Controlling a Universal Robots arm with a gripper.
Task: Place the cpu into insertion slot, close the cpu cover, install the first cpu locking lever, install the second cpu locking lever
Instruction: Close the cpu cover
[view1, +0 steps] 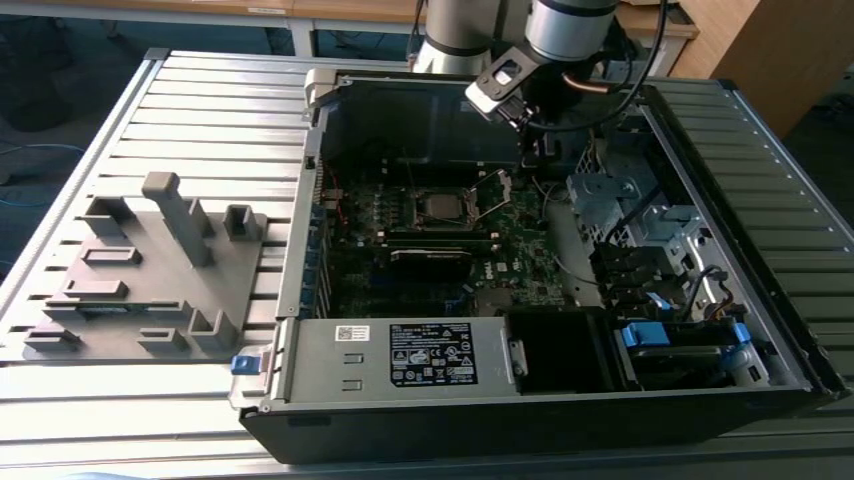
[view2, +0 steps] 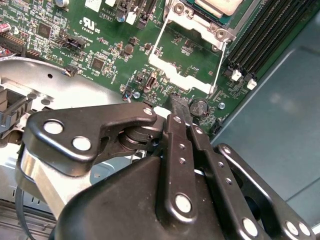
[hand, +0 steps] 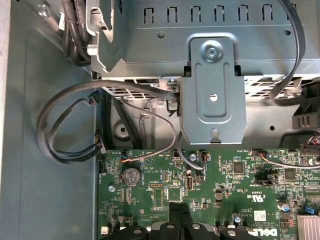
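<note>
cpu (view1: 439, 207) is seated in the insertion slot (view1: 415, 209) on the green mobo (view1: 523, 285), inside the open pc case (view1: 534, 420) lying on the slatted table (view1: 214, 110). in the second wrist view the chip's pale metal top (view2: 220, 4) sits flat inside the slot's silver rim (view2: 192, 19). long black ram slots (view2: 260, 40) run just beside the socket

cpu cover (view1: 491, 191) is not closed: in the exterior view it stands tilted up off the socket edge on the exterior view's right. in the second wrist view the frame plate (view2: 172, 74) w/ its window hangs open away from the chip, toward the gripper

gripper (view2: 177, 106) is down inside the case, above the board and near the cover's free edge. its 2 black fingers (view2: 172, 130) are pressed together w/ no gap at the tips and nothing seen between them. cannot tell if the tips touch the cover or the board. a coin cell (view2: 199, 106) sits just beside the tips. in the first wrist view the joined fingers (hand: 175, 217) point at the board edge, w/ the coin cell (hand: 131, 176) off to one side, a grey metal drive bracket (hand: 212, 85) beyond the board and black cables (hand: 65, 125) looping beside it

in the exterior view the gripper (view1: 541, 150) hangs under the arm wrist (view1: 571, 30), near the raised cover. a grey parts fixture (view1: 147, 270) lies on the table at the exterior view's left, well apart from the case
</note>
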